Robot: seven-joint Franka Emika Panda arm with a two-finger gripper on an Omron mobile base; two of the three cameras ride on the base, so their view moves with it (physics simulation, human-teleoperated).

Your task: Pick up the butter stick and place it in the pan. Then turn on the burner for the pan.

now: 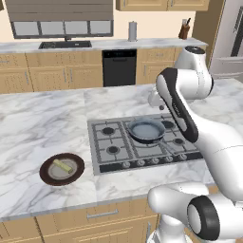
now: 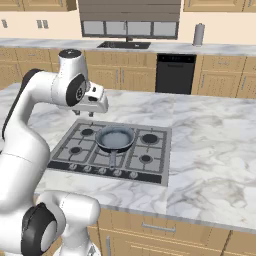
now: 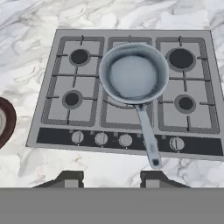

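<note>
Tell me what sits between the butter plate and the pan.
Bare marble counter, then the stove's left burners, seen in the left base view, lie between plate and pan.

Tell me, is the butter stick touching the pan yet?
Apart. The left base view shows the butter stick on a brown plate, bare counter separating it from the pan.

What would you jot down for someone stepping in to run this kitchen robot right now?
Gripper: open, holding nothing, raised over the stove and looking down on it.
Butter stick: lying on the dark brown plate on the marble counter, left of the stove.
Pan: sits on the centre burner with nothing inside, handle pointing toward the row of knobs along the stove's front edge.
Done: nothing yet.
Left: swing over to the plate, grasp the butter, drop it in the pan, then turn the knob for the pan's burner. Which knob that is, the pictures do not show.
</note>
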